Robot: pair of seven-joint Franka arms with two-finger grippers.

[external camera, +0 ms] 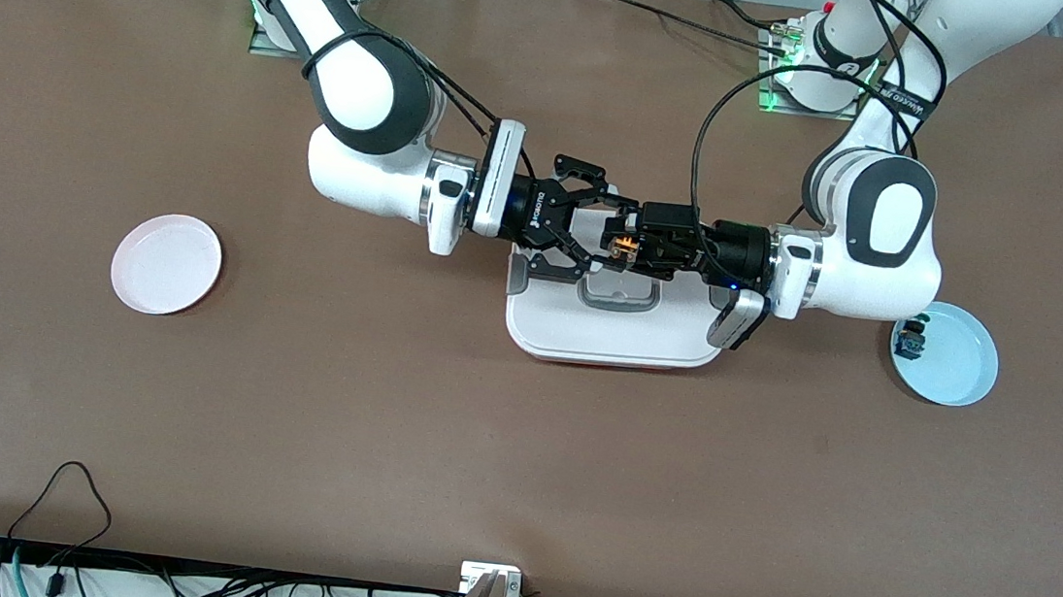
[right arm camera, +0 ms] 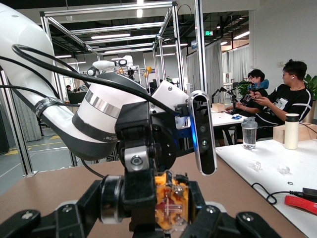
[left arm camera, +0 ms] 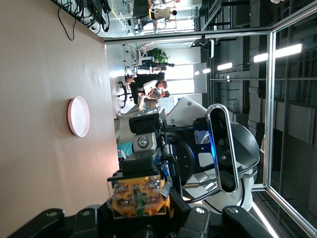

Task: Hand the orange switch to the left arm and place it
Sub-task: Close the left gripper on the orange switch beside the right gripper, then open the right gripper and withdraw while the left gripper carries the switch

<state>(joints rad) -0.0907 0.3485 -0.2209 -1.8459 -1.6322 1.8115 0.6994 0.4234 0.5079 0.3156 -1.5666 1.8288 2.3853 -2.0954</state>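
The orange switch (external camera: 625, 246) hangs in the air over the white box (external camera: 615, 341), which lies in the middle of the table. Both arms reach in over the box and meet at the switch. My right gripper (external camera: 604, 232) is shut on it lengthwise, with the black cap toward one finger and the orange body (right arm camera: 173, 201) toward the other. My left gripper (external camera: 639, 243) is shut across the same switch (left arm camera: 141, 198), whose orange underside faces the left wrist camera. Neither gripper touches the box.
A pink plate (external camera: 166, 263) with nothing on it lies toward the right arm's end of the table. A light blue plate (external camera: 950, 353) toward the left arm's end holds a small blue switch (external camera: 909, 343) at its rim. Cables run along the table edge nearest the front camera.
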